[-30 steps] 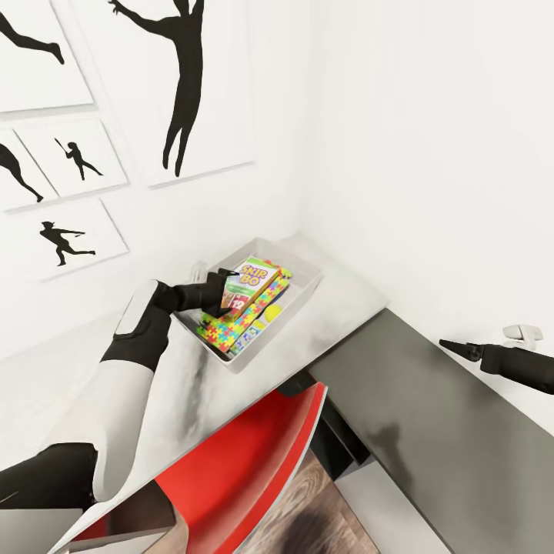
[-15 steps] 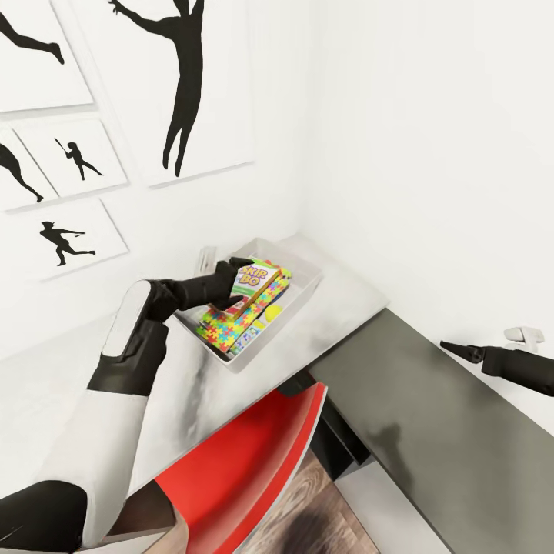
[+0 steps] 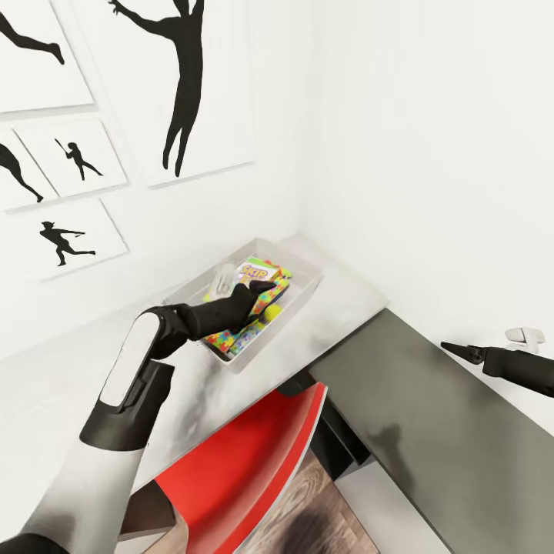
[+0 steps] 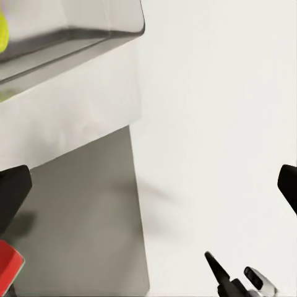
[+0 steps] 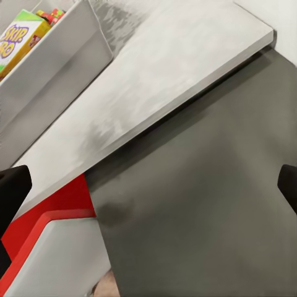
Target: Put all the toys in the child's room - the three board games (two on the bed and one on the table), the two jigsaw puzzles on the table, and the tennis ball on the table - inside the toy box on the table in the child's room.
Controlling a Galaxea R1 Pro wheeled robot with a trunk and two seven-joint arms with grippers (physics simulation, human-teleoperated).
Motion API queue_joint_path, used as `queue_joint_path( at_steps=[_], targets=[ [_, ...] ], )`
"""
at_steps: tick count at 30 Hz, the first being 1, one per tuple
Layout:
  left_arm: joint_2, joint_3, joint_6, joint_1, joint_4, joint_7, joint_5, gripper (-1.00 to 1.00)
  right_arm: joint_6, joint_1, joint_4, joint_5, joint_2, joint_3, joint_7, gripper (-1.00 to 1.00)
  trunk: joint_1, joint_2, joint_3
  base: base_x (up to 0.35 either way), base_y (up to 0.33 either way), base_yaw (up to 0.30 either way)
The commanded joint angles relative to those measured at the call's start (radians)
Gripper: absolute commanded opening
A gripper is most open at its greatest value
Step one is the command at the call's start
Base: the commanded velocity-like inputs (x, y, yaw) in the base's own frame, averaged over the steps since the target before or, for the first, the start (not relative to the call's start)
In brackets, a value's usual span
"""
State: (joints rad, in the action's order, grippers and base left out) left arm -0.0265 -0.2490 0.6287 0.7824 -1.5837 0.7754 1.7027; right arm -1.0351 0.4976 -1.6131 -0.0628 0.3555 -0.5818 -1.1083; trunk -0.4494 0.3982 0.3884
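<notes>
Over the toy box (image 3: 308, 278), left hand (image 3: 260, 290) above the toys.

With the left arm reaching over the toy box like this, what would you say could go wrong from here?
1. The left end effector sits low over the stacked toys; pulling back carelessly might drag the SKIP-BO box or the jigsaw puzzles over the toy box wall.
2. The tennis ball lies loose beside the fingers; a nudge might roll it out.
3. The toy box stands near the table edge, so a push could shift it toward the red chair.
</notes>
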Motion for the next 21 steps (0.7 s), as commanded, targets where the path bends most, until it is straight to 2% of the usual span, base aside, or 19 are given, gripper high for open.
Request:
queue_joint_path(
  at_steps=[1,3,4,5,6,9,12,21],
  targets=[
    [0.001,-0.015,0.000,-0.016,-0.006,0.004,-0.001,1.00,-0.006,0.001,-0.001,-0.007,0.000,-0.001,-0.008,1.00,-0.001,0.002,0.001,0.000,0.000,0.000],
    [0.002,-0.042,0.000,-0.047,-0.012,-0.019,-0.030,1.00,-0.005,0.001,-0.001,-0.006,0.000,0.000,-0.008,1.00,-0.001,0.002,0.001,0.000,0.000,0.000],
    [0.006,-0.072,0.001,-0.087,-0.019,-0.109,-0.111,1.00,-0.005,0.001,-0.001,-0.006,-0.001,0.003,-0.008,1.00,-0.001,0.002,0.001,0.000,0.000,0.000],
    [0.007,-0.076,0.001,-0.093,-0.020,-0.133,-0.128,1.00,-0.005,0.001,-0.001,-0.006,-0.001,0.005,-0.008,1.00,-0.001,0.002,0.001,0.000,0.000,0.000],
    [0.007,-0.076,0.001,-0.093,-0.020,-0.133,-0.128,1.00,-0.005,0.001,-0.001,-0.006,-0.001,0.005,-0.008,1.00,-0.001,0.002,0.001,0.000,0.000,0.000],
    [0.014,-0.084,0.002,-0.106,-0.022,-0.193,-0.161,1.00,-0.005,0.001,-0.001,-0.007,-0.002,0.009,-0.007,1.00,-0.001,0.002,0.001,-0.023,0.000,0.000],
    [0.025,-0.088,0.004,-0.113,-0.023,-0.234,-0.178,1.00,-0.005,0.001,-0.001,-0.007,-0.002,0.011,-0.004,1.00,-0.001,0.002,0.001,-0.111,0.002,0.000],
    [0.036,-0.088,0.007,-0.119,-0.024,-0.280,-0.189,1.00,-0.006,0.001,-0.001,-0.008,-0.003,0.012,-0.002,1.00,-0.001,0.002,0.001,-0.223,0.049,0.000]
  ],
)
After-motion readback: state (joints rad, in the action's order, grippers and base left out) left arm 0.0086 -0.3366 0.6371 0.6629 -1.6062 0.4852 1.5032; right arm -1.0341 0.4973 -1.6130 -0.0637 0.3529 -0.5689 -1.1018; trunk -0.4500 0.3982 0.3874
